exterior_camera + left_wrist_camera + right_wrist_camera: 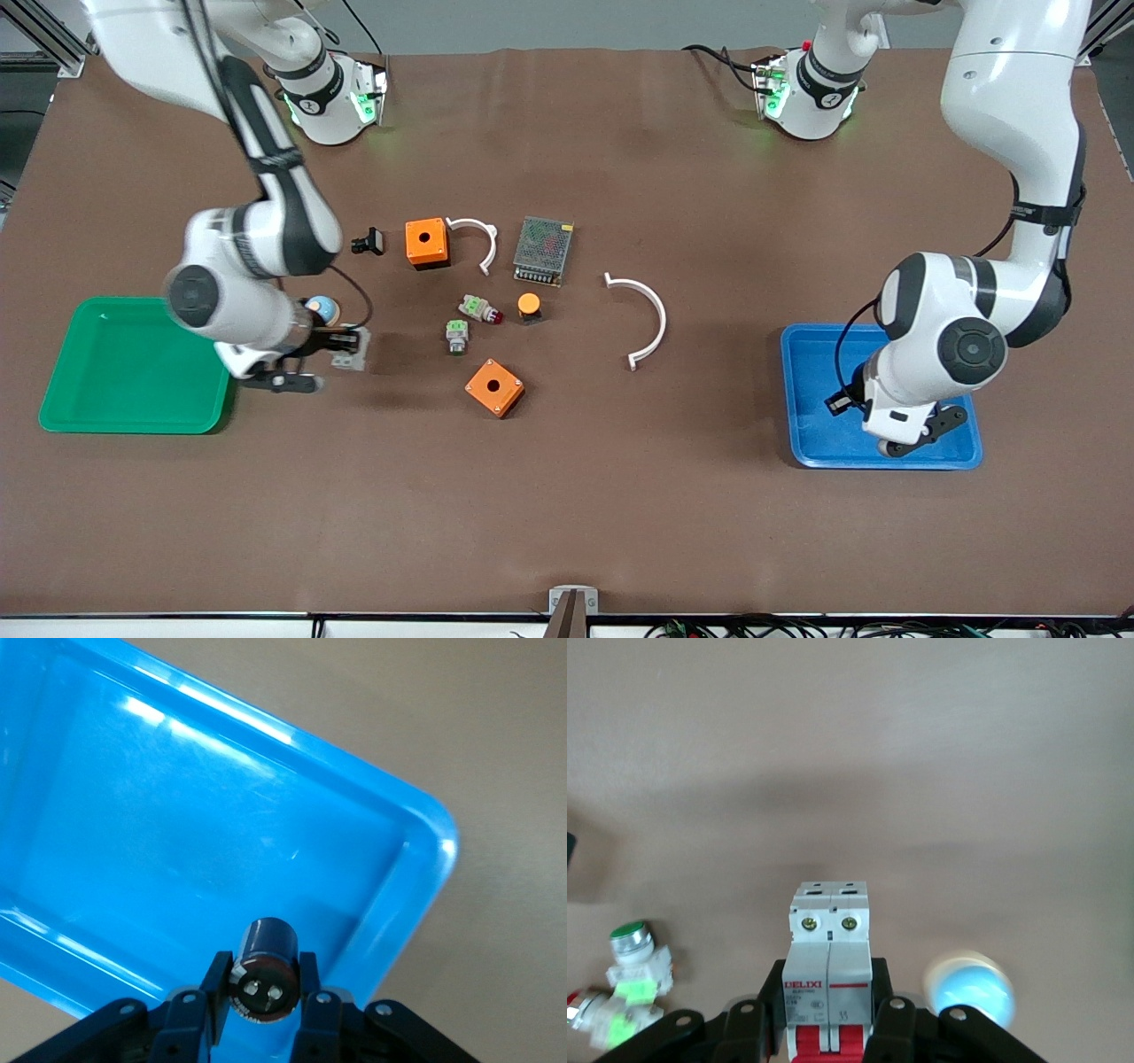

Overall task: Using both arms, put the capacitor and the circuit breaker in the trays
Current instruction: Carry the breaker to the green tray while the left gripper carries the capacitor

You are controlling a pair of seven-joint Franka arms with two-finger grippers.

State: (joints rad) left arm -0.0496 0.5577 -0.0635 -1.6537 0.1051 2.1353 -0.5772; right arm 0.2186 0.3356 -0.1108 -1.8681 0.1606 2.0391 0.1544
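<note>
My right gripper (339, 342) is shut on the light-grey circuit breaker (352, 352) and holds it well above the table, beside the green tray (133, 365). In the right wrist view the circuit breaker (829, 970) sits upright between the fingers (829, 1014), red levers toward the palm. My left gripper (839, 403) hangs over the blue tray (811, 372). In the left wrist view it (263, 997) is shut on the small black capacitor (264, 967), held above the blue tray's floor (177, 833) near one corner.
A blue-and-white round part (322, 308) lies beside the right gripper. Mid-table lie two orange boxes (426, 242) (494, 387), two green-topped parts (479, 308) (457, 336), an orange button (529, 307), a black clip (368, 241), a mesh power supply (542, 250) and two white arcs (478, 237) (647, 319).
</note>
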